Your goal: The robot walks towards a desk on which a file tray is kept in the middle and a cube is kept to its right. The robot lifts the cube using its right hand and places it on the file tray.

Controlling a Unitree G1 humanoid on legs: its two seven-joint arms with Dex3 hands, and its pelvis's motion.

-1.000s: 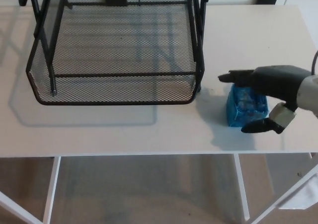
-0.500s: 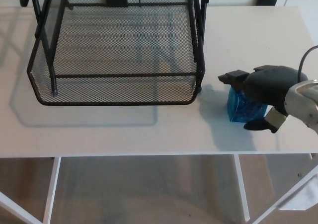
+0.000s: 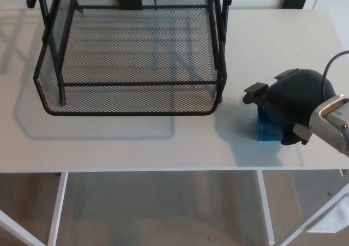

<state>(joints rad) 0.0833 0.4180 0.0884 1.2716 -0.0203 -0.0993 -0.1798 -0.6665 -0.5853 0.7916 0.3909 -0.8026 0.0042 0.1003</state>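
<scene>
Head view: right hand (image 3: 289,100) over cube (image 3: 269,130).

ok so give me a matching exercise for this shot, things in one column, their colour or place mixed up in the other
Things:
1 file tray
2 cube
3 right hand
4 desk

Matches:
a blue, right of the tray
b white
c black mesh
d black, over the cube

Pairs: 1-c, 2-a, 3-d, 4-b

The right hand (image 3: 286,101) is black and round on top, with thick, stubby fingers (image 3: 253,90). Its wrist (image 3: 334,120) is silver-grey. A thin black cable (image 3: 328,70) curves over it.
</scene>
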